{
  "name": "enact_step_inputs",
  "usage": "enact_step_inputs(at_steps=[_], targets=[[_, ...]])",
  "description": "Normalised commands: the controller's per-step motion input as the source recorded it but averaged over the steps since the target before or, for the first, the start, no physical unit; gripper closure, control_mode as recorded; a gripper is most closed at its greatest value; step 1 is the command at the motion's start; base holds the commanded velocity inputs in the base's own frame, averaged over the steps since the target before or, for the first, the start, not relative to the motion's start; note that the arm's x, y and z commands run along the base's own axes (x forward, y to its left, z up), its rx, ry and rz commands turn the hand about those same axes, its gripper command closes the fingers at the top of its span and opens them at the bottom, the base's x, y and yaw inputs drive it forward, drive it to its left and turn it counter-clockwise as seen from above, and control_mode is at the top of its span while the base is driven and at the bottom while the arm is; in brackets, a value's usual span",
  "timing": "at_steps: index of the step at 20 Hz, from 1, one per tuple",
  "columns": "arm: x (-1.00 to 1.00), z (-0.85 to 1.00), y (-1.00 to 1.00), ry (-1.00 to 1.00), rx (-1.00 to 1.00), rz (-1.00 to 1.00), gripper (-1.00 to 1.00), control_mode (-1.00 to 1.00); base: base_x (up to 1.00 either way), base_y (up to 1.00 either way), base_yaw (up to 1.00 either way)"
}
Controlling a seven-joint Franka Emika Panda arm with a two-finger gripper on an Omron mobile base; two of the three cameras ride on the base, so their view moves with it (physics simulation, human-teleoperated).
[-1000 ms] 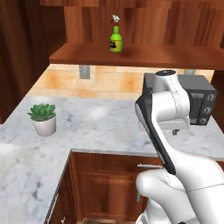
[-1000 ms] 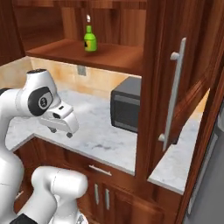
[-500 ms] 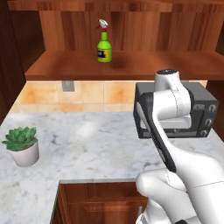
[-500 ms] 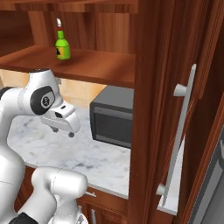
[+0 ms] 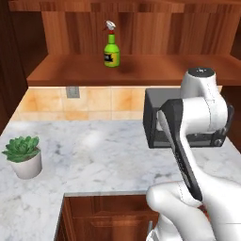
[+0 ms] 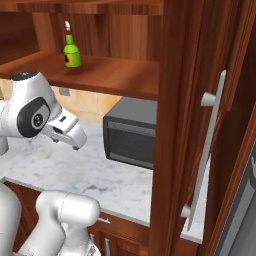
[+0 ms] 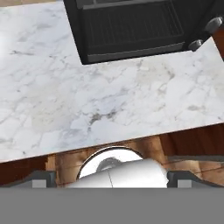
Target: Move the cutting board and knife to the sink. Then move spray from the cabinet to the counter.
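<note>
The spray (image 5: pixel 111 48) stands upright on the cabinet (image 5: pixel 132 70) shelf, well above the counter (image 5: pixel 99 155), so this step is not yet done. The gripper (image 7: pixel 109 177) is wide open and empty, pointing down at the counter near the microwave (image 6: pixel 132 131)

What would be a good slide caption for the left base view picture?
White robot arm faces a small green spray bottle standing on the reddish-brown cabinet shelf, above a white marble counter with a potted plant.

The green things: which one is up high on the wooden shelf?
The spray, a green bottle with a trigger top, stands up on the cabinet shelf. The potted plant sits lower, on the counter.
</note>
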Motion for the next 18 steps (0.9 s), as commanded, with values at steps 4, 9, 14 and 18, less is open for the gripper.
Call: enact_step_inputs(at_steps=[4, 9, 14, 18], targets=[[-0.58, 0.87, -0.05, -0.53, 0.02, 0.24, -1.00, -1.00, 0.00, 0.00, 0.00], [-0.21, 0.74, 0.00, -0.52, 0.04, 0.38, -1.00, -1.00, 0.00, 0.00, 0.00], [0.19, 0.38, 0.06, -0.44, 0.01, 0.31, -1.00, -1.00, 0.00, 0.00, 0.00], [0.48, 0.33, 0.08, -0.30, 0.01, 0.14, -1.00, -1.00, 0.00, 0.00, 0.00]])
